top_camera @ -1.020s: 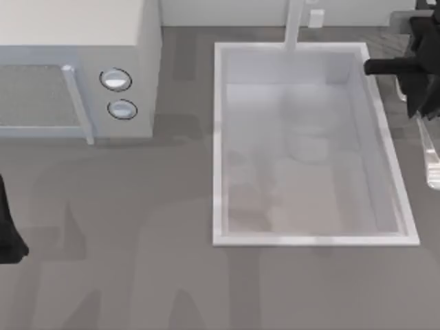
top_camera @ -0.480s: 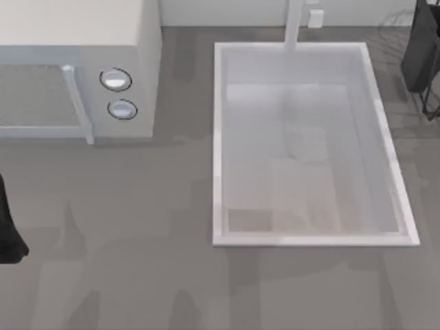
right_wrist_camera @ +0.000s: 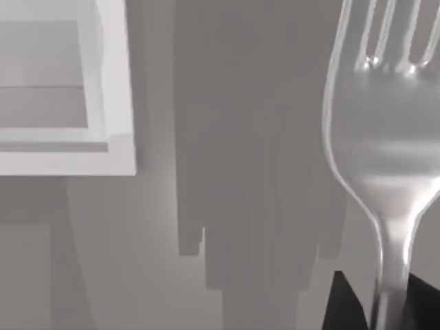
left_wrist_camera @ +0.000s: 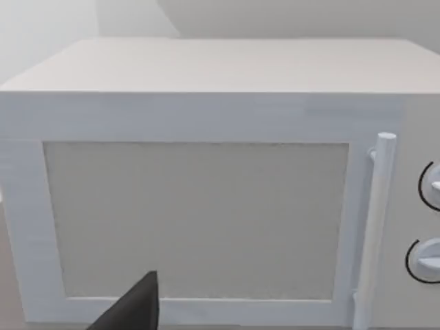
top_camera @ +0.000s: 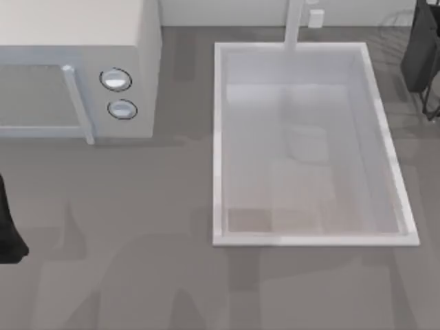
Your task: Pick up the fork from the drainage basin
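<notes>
From the top view, the sink [top_camera: 218,137] sits sunk into the grey desk [top_camera: 137,240] on the right half, white rim all round and a pale glossy inside. A white tap post [top_camera: 294,24] stands at its far rim. The microwave [top_camera: 148,69] with two round knobs [top_camera: 115,80] is over at the left, well apart from the sink. My right arm [top_camera: 419,51] is out of this view. My left arm [top_camera: 8,234] is parked at the left edge of the desk.

Left wrist view: looking straight at the microwave [left_wrist_camera: 206,117] front, door panel, upright bar handle [left_wrist_camera: 375,227] and the knobs at the edge. One dark fingertip of the left gripper [left_wrist_camera: 137,309] pokes in at the lower edge; can't tell how far it's open.

Right wrist view: the fork [right_wrist_camera: 385,137] is up close, shiny, tines pointing away from the camera, hanging over the desk beside the sink's corner [right_wrist_camera: 113,103], so it's out of the sink. Its handle runs down between the dark fingers of the right gripper [right_wrist_camera: 385,309], which looks clamped on it.
</notes>
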Controlling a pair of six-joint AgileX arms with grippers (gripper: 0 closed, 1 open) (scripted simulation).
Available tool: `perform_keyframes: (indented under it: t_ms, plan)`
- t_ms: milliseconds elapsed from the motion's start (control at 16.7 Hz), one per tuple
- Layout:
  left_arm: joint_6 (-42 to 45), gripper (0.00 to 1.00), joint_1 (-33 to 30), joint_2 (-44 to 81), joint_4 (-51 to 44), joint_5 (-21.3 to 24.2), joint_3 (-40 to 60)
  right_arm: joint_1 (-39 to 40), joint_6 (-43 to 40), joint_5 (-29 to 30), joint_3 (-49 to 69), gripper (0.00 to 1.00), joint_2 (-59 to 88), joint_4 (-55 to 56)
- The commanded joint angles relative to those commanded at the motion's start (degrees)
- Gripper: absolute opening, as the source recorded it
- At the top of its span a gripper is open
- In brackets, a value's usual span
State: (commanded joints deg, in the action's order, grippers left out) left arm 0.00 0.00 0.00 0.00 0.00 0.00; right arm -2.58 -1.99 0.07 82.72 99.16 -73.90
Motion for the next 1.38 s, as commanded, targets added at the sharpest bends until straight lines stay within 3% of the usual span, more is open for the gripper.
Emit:
perform_keyframes:
  t_ms: [420,780,1380]
  plan:
    - [0.0,1.00,0.0,0.0,0.0,0.0,0.0,0.0,0.1,0.0,-14.5,0.00,3.0,18.4]
    - [0.0,1.00,0.0,0.0,0.0,0.0,0.0,0.0,0.2,0.0,-16.7,0.00,3.6,20.6]
    - [0.0,1.00,0.0,0.0,0.0,0.0,0.0,0.0,0.2,0.0,-16.7,0.75,3.6,20.6]
